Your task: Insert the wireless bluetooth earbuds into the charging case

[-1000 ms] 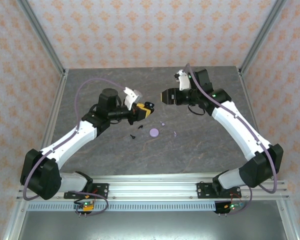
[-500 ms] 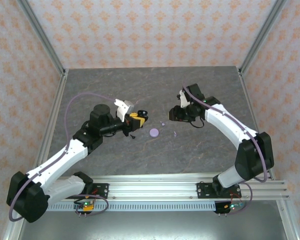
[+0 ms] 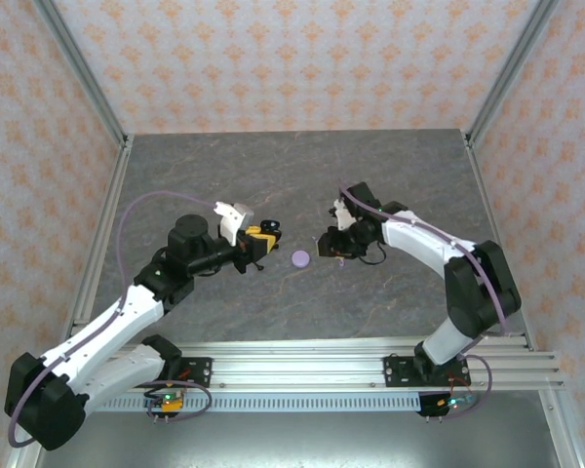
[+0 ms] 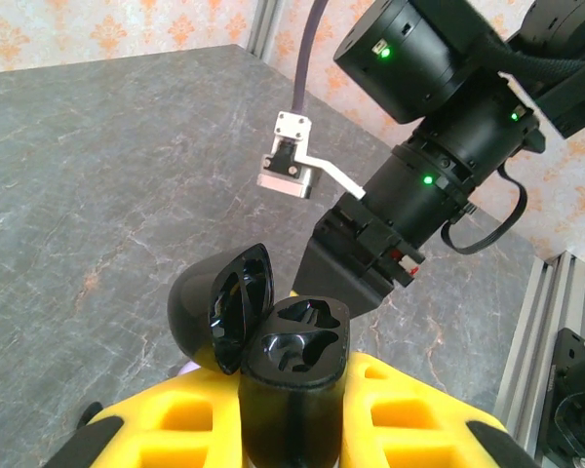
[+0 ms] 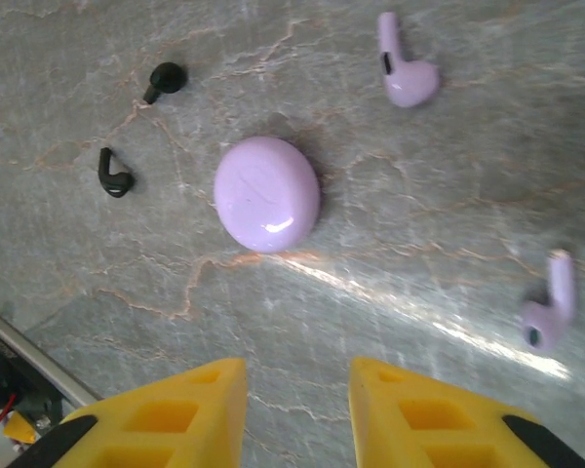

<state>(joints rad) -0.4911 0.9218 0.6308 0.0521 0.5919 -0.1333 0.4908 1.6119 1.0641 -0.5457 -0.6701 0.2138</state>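
My left gripper [image 3: 263, 237] [image 4: 292, 390] is shut on the black charging case [image 4: 291, 356], held upright above the table. Its lid hangs open to the left and both sockets are empty. My right gripper [image 3: 324, 246] [image 5: 296, 367] is open, low over the table, with bare stone between its yellow fingers. Just ahead of it lies a closed lavender case [image 5: 266, 193] [image 3: 300, 258]. Two black earbuds [image 5: 164, 78] [image 5: 113, 174] lie left of that case. Of the two lavender earbuds, one [image 5: 405, 68] lies beyond it and the other [image 5: 549, 310] to the right.
The right arm's dark wrist [image 4: 439, 166] hangs close beyond the held case in the left wrist view. The grey stone table [image 3: 390, 292] is walled by patterned panels, with an aluminium rail [image 3: 302, 356] along the near edge.
The right arm has swung down and slightly toward the near side to just beside the lavender case, and its jaws have narrowed. The left arm has drawn back slightly toward the near left, still holding the black case.
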